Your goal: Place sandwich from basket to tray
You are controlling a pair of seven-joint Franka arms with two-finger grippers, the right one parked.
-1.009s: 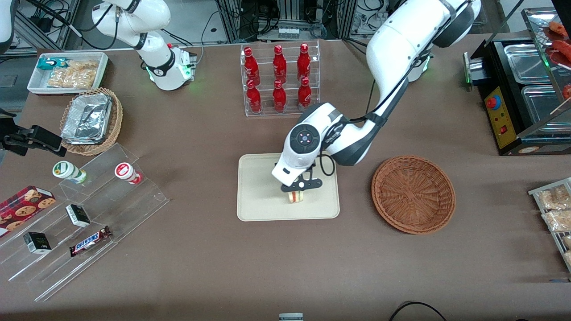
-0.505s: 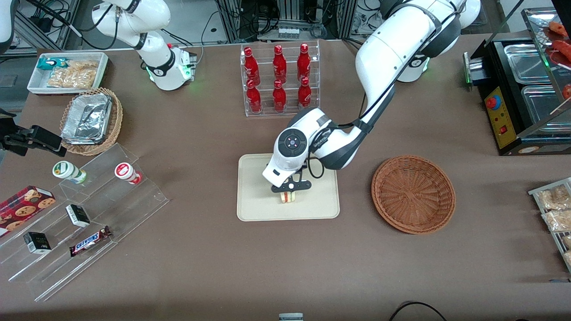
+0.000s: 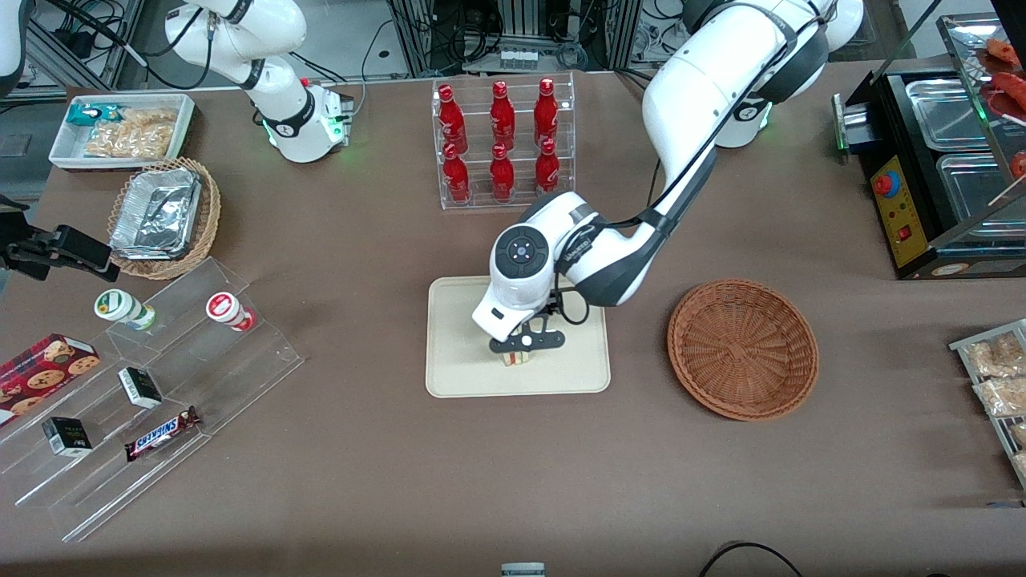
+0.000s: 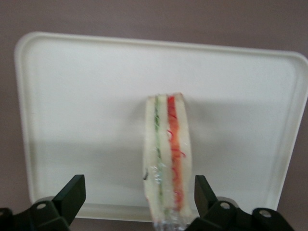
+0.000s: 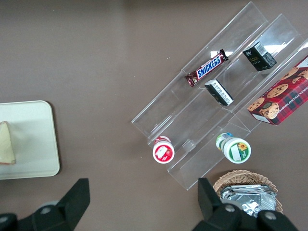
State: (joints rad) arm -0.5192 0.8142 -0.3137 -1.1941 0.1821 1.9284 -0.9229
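Now at the release step, I judge: sandwich (image 4: 166,159) stands on its edge on the tray (image 3: 457,377), filling stripes facing the wrist camera. My gripper (image 3: 525,344) sits low over it, fingers (image 4: 72,195) spread wide, one at each side, neither touching the bread. Basket (image 3: 743,349) lies at 3 o'clock from the tray, nothing in it. Next move: straight lift clear, no sideways drift, or the wedge could tip.

Six red bottles (image 3: 501,140) stand in a clear plastic rack (image 3: 505,80). A Snickers bar (image 3: 162,433) lies on clear plastic steps (image 3: 264,353).
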